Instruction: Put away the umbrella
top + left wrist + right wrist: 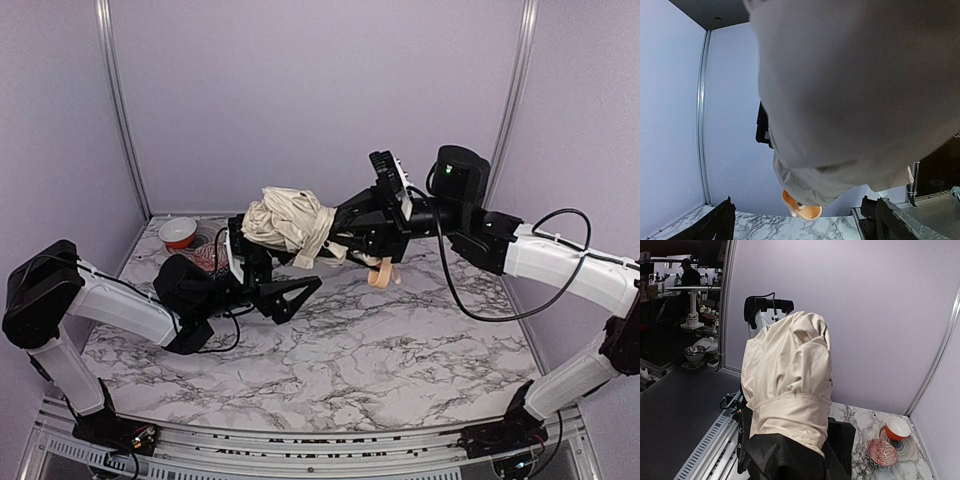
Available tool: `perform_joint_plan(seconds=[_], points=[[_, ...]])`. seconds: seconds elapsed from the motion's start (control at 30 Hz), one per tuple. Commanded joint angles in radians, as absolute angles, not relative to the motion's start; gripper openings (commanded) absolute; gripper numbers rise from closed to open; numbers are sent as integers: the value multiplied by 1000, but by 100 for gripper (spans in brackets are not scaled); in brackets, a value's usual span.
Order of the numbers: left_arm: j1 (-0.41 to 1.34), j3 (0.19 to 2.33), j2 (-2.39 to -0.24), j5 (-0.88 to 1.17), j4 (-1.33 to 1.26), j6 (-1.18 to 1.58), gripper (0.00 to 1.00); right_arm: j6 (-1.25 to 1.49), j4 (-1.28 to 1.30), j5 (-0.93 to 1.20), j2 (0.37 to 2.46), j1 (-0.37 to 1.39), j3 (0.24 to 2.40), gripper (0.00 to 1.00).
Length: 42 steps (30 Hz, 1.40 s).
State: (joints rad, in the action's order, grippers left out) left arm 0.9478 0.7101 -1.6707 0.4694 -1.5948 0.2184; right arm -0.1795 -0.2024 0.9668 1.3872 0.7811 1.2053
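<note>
The umbrella [288, 222] is a bunched cream canopy held in the air above the marble table [400, 360]. Its tan hook handle [382, 275] hangs down near the tabletop. My right gripper [345, 243] is shut on the umbrella near its black underside. In the right wrist view the canopy [790, 385] and black fabric hide the fingers. My left gripper [298, 298] is open and empty, just below and in front of the canopy. In the left wrist view the canopy [850, 90] fills the frame above the wide-apart fingers [715, 225], with the handle [802, 207] beyond.
An orange-and-white bowl [178, 232] and a red patterned bowl [208, 255] stand at the back left, by my left arm. They also show in the right wrist view: the orange bowl [897, 427] and the patterned bowl [881, 451]. Purple walls enclose the table.
</note>
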Motion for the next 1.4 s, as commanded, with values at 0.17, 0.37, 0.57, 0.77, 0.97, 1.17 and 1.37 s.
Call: perform_joint_plan(seconds=[0.17,0.37,0.57,0.77,0.97,1.17,1.37], points=[[964,773,-1608,492,-1654,219,90,-172,-247,926,1362,776,1220,0],[965,780,-1594,406,-1576,164,82,-172,-247,919,1361,778,1214,0],[965,768,-1587,414,-1559,140,34,-178,-236,930,1356,778,1212,0],[964,772,-1581,449,-1548,152,2,-183,-216,932,1356,778,1203,0],[951,746,-1520,373,-1401,144,0,-269,-43,893,1332,749,1199,41],[905,753,-1406,274,-1092,142,0,-279,7,921,1228,587,1048,78],[872,875,-1401,288,-640,51,0,-290,16,902,1183,522,952,79]])
